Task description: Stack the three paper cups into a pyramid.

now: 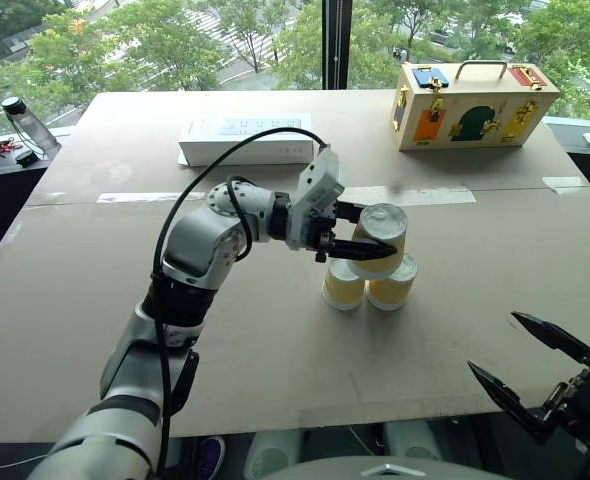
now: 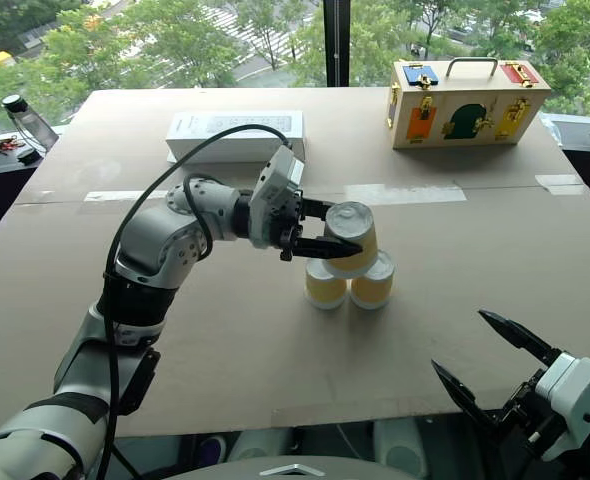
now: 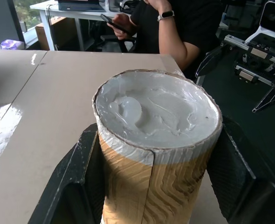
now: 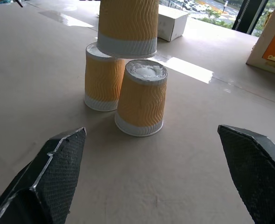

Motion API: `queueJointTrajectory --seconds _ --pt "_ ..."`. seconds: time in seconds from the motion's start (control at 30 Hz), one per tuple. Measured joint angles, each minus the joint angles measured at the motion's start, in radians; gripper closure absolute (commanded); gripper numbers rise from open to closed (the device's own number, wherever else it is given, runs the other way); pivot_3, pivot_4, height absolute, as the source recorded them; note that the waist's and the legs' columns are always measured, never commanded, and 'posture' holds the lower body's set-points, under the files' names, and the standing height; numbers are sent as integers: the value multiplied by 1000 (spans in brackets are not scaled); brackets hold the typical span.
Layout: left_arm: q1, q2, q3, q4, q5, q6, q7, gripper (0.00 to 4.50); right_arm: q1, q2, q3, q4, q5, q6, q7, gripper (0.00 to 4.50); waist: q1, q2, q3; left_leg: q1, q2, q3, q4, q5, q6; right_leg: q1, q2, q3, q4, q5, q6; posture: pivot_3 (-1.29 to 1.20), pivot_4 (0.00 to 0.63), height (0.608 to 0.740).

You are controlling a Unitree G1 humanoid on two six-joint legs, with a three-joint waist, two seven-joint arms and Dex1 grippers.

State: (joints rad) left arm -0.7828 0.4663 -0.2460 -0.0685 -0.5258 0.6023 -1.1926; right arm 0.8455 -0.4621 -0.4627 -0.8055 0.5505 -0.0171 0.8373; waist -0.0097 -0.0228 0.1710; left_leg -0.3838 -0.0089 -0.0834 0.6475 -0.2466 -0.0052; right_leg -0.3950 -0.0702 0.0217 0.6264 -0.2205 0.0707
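Left gripper (image 1: 367, 238) shut tight on top cup (image 1: 380, 240), just above two cups (image 1: 368, 284) side by side mid worktop (image 1: 275, 340). Right gripper (image 1: 535, 365) wide open, near right edge.

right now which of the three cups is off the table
The top cup, gripped upside down in the left tool above the two base cups, which stand on the table.

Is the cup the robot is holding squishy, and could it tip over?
Probably squishy: the top cup is thin ribbed paper, so the left hand could dent it. Likely very light, being empty and upside down. It may tip, since it sits above the two base cups.
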Motion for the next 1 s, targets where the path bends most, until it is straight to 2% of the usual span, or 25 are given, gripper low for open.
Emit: queueJointTrajectory --seconds 0.27,0.3,0.57,0.7,0.77,0.8,0.87,1.0 --pt "0 -34 -10 31 37 -32 1 2169 -30 -23 -15 11 9 -5 8 0 0 0 0 0 0 0 0 0 0 0 0 0 0 0 0 0 150 740" --pt "0 -43 -11 40 49 -34 4 2169 -95 -93 -39 45 49 16 31 0 -3 0 0 0 0 2 1 0 0 0 0 1 0 1 -1 0 150 740" --pt "1 -45 -10 39 51 -25 8 2169 -246 -314 -182 184 236 106 181 0 0 0 1 0 -1 1 2 0 0 1 0 1 0 3 0 0 150 740" --pt "1 -44 -10 39 51 -20 8 2169 -295 -374 -226 228 296 162 243 0 2 0 1 0 0 0 1 0 0 1 0 -1 0 4 1 0 150 740" --pt "1 -44 -10 39 51 -19 6 1155 -310 -387 -227 236 304 178 263 0 2 0 1 0 0 0 1 0 0 1 0 -1 0 4 1 0 150 740" --pt "2 -45 -10 39 51 -19 6 994 -317 -389 -227 238 305 188 274 0 3 0 1 -1 -1 0 1 0 0 1 0 -1 -1 4 1 0 150 740" --pt "3 -47 -8 39 51 -22 6 75 -325 -389 -227 241 305 197 288 0 3 0 1 -1 -1 0 1 0 0 1 0 -1 -1 4 1 0 150 740" --pt "4 -59 14 36 25 -6 19 25 -336 -388 -227 244 304 214 294 0 2 0 1 0 -1 0 1 0 0 1 0 -1 0 4 2 0 150 740"
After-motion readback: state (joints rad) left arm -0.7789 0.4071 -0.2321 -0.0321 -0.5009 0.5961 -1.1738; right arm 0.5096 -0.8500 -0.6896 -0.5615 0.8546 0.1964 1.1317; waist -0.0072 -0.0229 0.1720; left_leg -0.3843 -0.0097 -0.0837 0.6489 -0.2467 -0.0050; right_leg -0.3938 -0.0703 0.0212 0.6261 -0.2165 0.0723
